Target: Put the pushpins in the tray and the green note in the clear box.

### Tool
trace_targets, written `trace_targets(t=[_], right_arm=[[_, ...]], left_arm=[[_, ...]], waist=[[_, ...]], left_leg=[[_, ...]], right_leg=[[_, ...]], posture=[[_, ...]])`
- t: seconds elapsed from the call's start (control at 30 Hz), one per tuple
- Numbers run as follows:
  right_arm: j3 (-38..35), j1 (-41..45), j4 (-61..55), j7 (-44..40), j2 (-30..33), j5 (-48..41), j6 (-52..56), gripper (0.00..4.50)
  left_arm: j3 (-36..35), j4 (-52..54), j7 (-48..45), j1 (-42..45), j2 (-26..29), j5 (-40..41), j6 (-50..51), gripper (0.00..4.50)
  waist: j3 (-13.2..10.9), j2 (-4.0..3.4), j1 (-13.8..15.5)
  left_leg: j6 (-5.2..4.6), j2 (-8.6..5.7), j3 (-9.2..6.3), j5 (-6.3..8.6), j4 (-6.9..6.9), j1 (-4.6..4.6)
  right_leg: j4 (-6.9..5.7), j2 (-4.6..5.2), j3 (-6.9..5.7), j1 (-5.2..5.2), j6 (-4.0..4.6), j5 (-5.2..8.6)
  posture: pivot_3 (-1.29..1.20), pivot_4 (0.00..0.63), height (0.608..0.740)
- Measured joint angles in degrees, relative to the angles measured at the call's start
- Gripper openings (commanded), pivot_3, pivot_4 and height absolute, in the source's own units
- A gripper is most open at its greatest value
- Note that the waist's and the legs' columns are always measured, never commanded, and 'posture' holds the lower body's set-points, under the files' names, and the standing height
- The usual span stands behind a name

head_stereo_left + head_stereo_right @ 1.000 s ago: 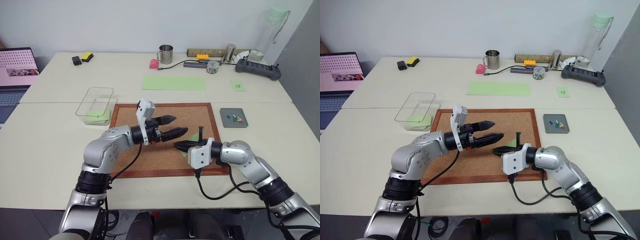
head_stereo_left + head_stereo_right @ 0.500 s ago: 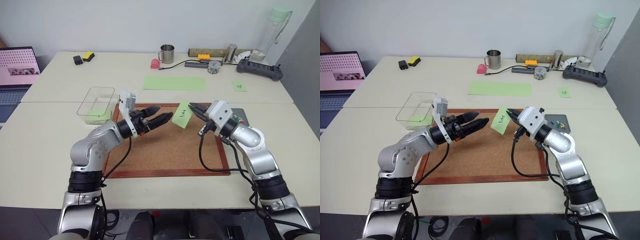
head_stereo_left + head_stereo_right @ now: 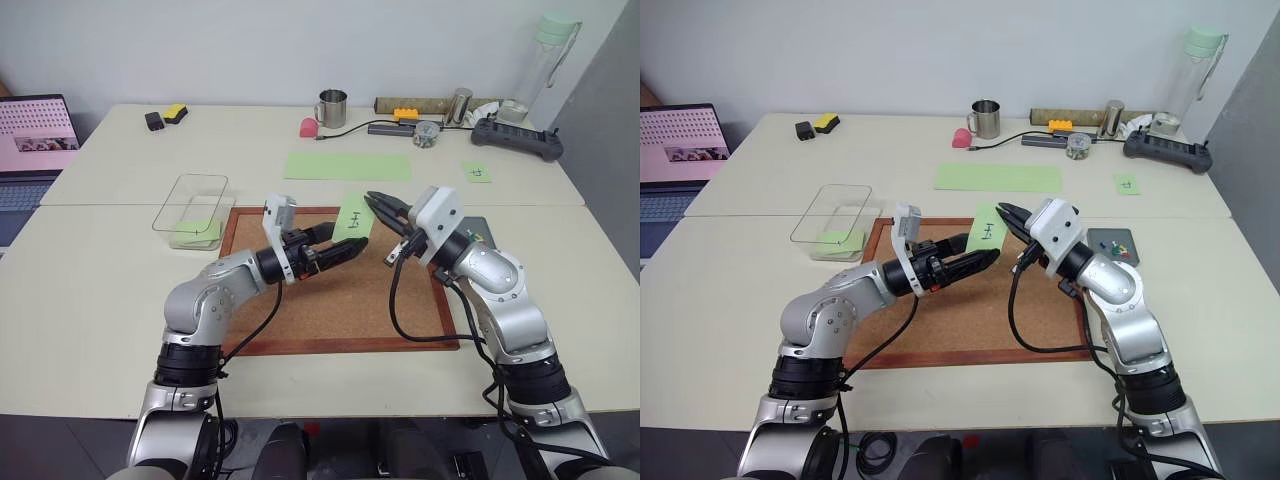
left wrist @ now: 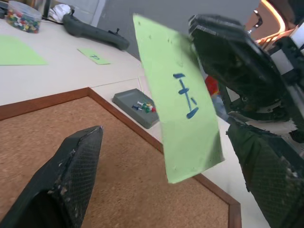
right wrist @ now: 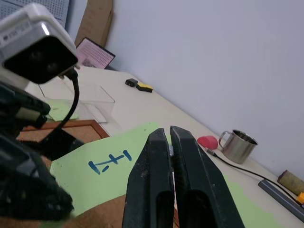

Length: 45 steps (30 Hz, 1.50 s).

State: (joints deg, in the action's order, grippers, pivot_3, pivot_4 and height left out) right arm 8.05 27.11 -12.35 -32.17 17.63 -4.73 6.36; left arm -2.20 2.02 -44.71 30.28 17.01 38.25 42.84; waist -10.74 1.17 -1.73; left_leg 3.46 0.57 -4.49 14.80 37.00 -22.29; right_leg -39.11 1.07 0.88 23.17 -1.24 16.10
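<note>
**light, floppy note held in the air between the two grippers**

the brown cork board with its red-brown wooden frame lies mid-table. at its 10 o'clock stands the clear box, a transparent low-walled plastic container, with a pale green pad inside. at the board's 3 o'clock sits the tray, a small dark grey square, with the pushpins, tiny coloured-headed pins, already in it.

the green note, a small light green square of paper with a dark scribble, hangs above the board's far edge. the right gripper is pinched closed on the note's edge. the left gripper waits just beside it at 8 o'clock, fingers spread wide and empty.

the note looks nearly weightless, thin and limp, so it will likely bend or flutter. i'd take it by the free lower half, flat between the pads, well clear of the right fingertips.
</note>
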Motion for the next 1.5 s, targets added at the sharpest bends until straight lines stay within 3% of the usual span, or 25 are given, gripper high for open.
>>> trace_targets(t=[0.33,0.67,1.5], right_arm=[[0.1,-0.1,-0.5,0.1,-0.7,0.0,1.0,0.00],[0.1,-0.1,-0.4,0.2,-0.7,0.2,1.0,0.00],[-0.1,1.0,-0.4,2.4,-1.3,0.7,2.0,0.00]], left_arm=[[-0.1,-0.3,0.3,0.4,-1.5,0.0,-1.0,1.87],[-0.5,-0.3,0.3,0.5,-1.4,0.0,-1.0,0.05],[-5.8,-10.8,8.5,4.8,-2.0,-1.1,-2.8,0.05]], waist=[[0.0,0.00,0.0],[0.0,0.00,0.0],[0.0,0.00,0.0]], left_leg=[[-0.01,-0.01,0.02,0.00,0.00,0.01],[0.00,-0.01,0.02,0.00,0.01,0.01],[0.01,-0.01,0.02,-0.01,0.02,0.02]], right_leg=[[0.00,0.00,0.00,0.00,0.00,0.00],[-0.01,0.00,0.00,0.00,0.00,0.00],[-0.03,0.01,-0.01,0.00,-0.01,-0.02]], posture=[[0.00,0.150,0.740],[0.00,0.150,0.740],[0.00,0.150,0.740]])
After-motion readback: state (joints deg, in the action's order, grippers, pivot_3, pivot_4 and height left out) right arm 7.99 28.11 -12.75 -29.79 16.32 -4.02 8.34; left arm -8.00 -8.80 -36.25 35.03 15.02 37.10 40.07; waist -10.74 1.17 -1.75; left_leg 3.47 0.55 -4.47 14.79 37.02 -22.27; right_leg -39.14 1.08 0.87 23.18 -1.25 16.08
